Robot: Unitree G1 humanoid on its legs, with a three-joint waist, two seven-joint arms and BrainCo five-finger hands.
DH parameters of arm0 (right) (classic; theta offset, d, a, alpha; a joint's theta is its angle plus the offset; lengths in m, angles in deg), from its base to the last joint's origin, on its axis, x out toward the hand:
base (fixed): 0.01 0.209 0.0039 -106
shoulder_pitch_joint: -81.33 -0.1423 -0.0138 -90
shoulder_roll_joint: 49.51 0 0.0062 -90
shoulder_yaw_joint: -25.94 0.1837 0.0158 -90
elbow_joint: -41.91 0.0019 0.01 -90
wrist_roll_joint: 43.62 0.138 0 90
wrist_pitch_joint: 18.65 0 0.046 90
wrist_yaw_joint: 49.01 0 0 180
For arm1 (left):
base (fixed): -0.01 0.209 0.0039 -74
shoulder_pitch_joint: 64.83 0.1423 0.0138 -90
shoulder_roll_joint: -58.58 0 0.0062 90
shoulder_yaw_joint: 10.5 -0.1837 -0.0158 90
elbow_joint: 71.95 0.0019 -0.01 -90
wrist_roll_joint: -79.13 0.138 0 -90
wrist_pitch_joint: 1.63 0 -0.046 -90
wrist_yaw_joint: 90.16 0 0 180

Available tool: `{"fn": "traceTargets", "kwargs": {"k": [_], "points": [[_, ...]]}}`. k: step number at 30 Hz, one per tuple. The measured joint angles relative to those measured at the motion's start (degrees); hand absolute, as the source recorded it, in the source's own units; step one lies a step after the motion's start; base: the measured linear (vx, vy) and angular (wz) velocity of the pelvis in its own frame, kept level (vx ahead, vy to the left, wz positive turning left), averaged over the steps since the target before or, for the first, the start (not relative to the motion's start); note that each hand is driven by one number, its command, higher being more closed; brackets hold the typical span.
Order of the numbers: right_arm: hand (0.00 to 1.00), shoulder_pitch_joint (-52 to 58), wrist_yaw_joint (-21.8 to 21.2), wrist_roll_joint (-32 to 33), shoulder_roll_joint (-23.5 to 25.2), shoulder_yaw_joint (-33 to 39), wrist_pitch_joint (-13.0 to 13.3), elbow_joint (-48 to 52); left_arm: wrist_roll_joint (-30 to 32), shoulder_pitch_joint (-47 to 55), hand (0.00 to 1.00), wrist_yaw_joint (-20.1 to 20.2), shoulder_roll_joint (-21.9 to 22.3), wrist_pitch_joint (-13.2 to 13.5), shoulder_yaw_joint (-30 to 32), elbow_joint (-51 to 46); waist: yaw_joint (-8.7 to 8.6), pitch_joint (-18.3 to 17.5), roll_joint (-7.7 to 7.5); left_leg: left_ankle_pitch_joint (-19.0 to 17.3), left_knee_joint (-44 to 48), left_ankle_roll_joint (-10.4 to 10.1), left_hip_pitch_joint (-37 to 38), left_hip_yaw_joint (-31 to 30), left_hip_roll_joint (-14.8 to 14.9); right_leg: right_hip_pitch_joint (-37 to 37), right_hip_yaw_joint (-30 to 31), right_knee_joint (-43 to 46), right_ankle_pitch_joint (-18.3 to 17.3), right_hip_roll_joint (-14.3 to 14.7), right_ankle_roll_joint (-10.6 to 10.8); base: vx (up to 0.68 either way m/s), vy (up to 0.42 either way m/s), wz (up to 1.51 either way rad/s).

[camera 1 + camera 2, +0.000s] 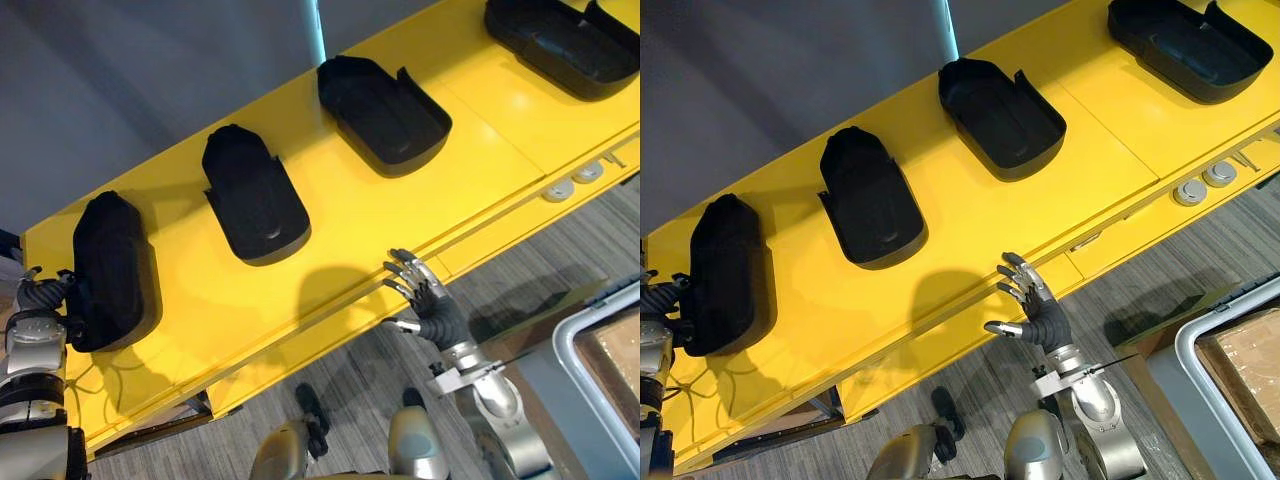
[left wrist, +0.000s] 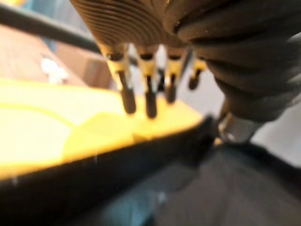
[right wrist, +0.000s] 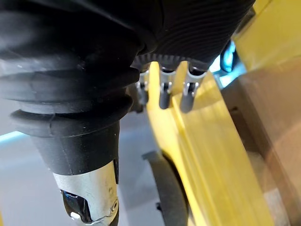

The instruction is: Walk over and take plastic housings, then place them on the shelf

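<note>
Several black plastic housings lie in a row on a long yellow shelf (image 1: 350, 225): a leftmost one (image 1: 115, 265), a second (image 1: 250, 195), a third (image 1: 385, 115) and a far right one (image 1: 565, 40). My left hand (image 1: 40, 295) is at the leftmost housing's left edge. In the left wrist view its fingers (image 2: 127, 94) hang straight over the yellow surface, with the housing's dark rim (image 2: 141, 160) just below the hand. My right hand (image 1: 430, 300) is open, fingers spread, at the shelf's front edge with nothing in it. Its fingers (image 3: 188, 99) show above the yellow edge (image 3: 211, 141).
Two round silver discs lie on the lower shelf, below the upper one's front edge, at the right. A grey-rimmed bin (image 1: 590, 350) holding a cardboard box stands on the floor at lower right. A grey wall runs behind the shelf.
</note>
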Motion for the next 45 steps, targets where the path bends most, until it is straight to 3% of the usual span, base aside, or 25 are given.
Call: {"fn": "traceTargets", "kwargs": {"k": [4,6,7,8,9,12,15,17,21,23,26,29,32,35,40,45], "points": [[0.00,0.09,1.01,-0.09,0.33,-0.58,0.31,-0.05,-0.39,-0.41,0.00,-3.67,-1.69,1.37,1.94,-0.04,0.02,-0.26,-0.11,0.45,-1.07,-0.20,0.10,-0.10,0.07,0.14,-0.23,-0.90,0.51,0.11,0.25,0.00,-0.001,0.01],[0.00,0.61,2.02,-0.14,0.69,-0.94,0.69,-0.48,-1.11,-2.52,0.00,-5.55,-2.06,5.03,3.79,-0.97,0.15,-0.62,-0.72,0.59,-1.43,-0.18,0.67,-0.27,0.19,1.43,-0.57,-2.52,1.30,0.25,0.45,0.02,-0.002,0.04],[0.00,1.06,2.02,-0.18,0.82,-1.06,0.69,-0.86,-1.59,-3.34,0.00,-6.24,-2.08,6.96,4.08,-2.50,0.25,-1.10,-1.18,0.59,-1.57,-0.19,1.07,-0.33,0.22,2.35,-0.78,-3.17,1.70,0.28,0.40,0.04,0.001,0.04],[0.00,1.76,1.98,-0.25,1.13,-1.60,0.75,-1.81,-6.10,-4.46,0.00,-5.88,-2.10,11.75,4.01,-5.61,0.37,-2.93,-1.93,0.60,-1.83,-0.20,1.01,-0.39,0.27,2.91,-1.01,-4.42,2.26,0.32,0.39,0.05,0.005,0.04],[0.00,1.94,1.93,-0.26,1.37,-1.78,0.76,-2.22,-8.26,-5.01,0.00,-5.52,-2.09,13.39,3.89,-7.17,0.35,-3.63,-2.22,0.60,-1.88,-0.20,1.01,-0.41,0.29,3.12,-1.06,-4.88,2.51,0.33,0.53,0.05,0.007,0.02],[0.00,2.12,1.91,-2.26,2.84,-2.04,2.33,-3.05,-19.49,-7.82,0.00,-1.60,-1.62,23.63,3.19,-18.41,-0.02,-5.81,-3.63,0.63,-2.24,-0.16,1.27,-0.32,0.09,4.11,-1.12,-6.58,3.34,0.10,0.71,0.02,0.006,0.00],[0.00,2.03,2.15,-2.45,4.25,-1.13,5.25,-2.84,-22.12,-7.71,0.00,-1.17,1.91,28.83,3.30,-29.85,-0.17,-6.92,-3.62,1.48,-4.28,0.19,3.24,-0.01,-0.50,5.17,-1.51,-6.63,3.65,-0.12,1.16,0.01,0.014,-0.05],[0.00,2.07,3.22,-3.38,4.93,-0.61,5.70,-2.63,-22.16,-4.59,0.00,-2.03,7.46,31.57,3.73,-41.20,-0.09,-9.55,-3.26,2.21,-6.27,0.08,4.74,0.13,-0.69,5.78,-2.77,-6.85,3.81,-0.12,1.39,0.00,0.000,0.00],[0.00,3.20,4.87,-3.41,7.31,3.26,5.64,-1.55,-17.83,8.85,0.00,-1.96,18.65,32.44,3.69,-65.96,0.02,-11.22,-2.59,3.01,-8.03,0.04,6.07,-0.76,-1.24,7.29,-4.26,-7.82,3.87,-0.13,1.29,-0.01,-0.008,0.13],[0.00,4.41,6.34,-4.33,9.28,5.40,5.57,-1.55,-14.12,19.27,0.00,-1.75,26.41,32.63,3.56,-77.43,0.37,-11.51,-2.23,3.40,-8.28,0.05,5.96,-2.60,-1.41,8.45,-6.10,-8.26,3.86,-0.14,1.23,-0.04,-0.014,0.34],[0.00,5.76,7.50,-4.89,10.54,6.55,5.58,-1.57,-10.75,29.89,0.00,-2.93,34.19,32.99,3.53,-82.82,2.46,-11.97,-2.17,4.07,-8.44,-0.13,5.56,-4.79,-1.51,9.29,-8.70,-8.59,3.42,-0.05,0.48,-0.06,-0.015,0.38],[0.00,6.06,9.35,-5.90,12.34,7.27,5.69,-2.79,-8.83,36.20,0.00,-8.28,39.39,33.32,3.60,-82.39,4.22,-12.58,-2.35,4.83,-8.48,-0.41,4.66,-6.96,-1.56,9.87,-11.27,-8.59,3.15,0.15,0.06,-0.06,-0.021,0.45],[0.00,6.27,12.31,-7.03,13.87,7.51,5.89,-6.23,-0.43,41.95,0.00,-21.21,44.03,33.47,3.70,-78.68,5.87,-12.90,-3.43,5.70,-8.49,-0.47,3.23,-9.53,-1.59,9.83,-13.42,-8.62,2.97,0.37,-0.39,-0.05,-0.014,0.39],[0.00,6.37,14.36,-7.35,14.41,7.42,6.36,-9.20,1.66,43.53,0.00,-27.26,45.52,33.49,4.87,-73.28,6.67,-13.10,-4.11,6.21,-8.51,-0.50,2.40,-10.37,-1.57,9.80,-14.72,-8.70,3.02,0.60,-0.50,-0.04,-0.007,0.27],[0.00,6.59,17.66,-7.45,14.79,7.52,9.05,-12.01,2.46,45.83,0.00,-28.57,46.20,33.83,5.79,-62.44,7.84,-13.29,-6.68,7.03,-8.50,-0.53,0.27,-12.53,-1.52,9.00,-16.77,-8.66,3.20,1.08,-0.99,-0.02,-0.008,0.19],[0.00,6.69,19.45,-7.39,14.89,7.59,10.50,-14.09,-3.68,45.74,0.00,-27.45,47.18,34.96,5.46,-52.03,7.85,-12.92,-6.92,7.24,-8.49,-0.48,-0.05,-12.72,-1.42,8.79,-17.05,-8.54,3.25,1.20,-1.09,0.00,-0.002,0.04]]}}
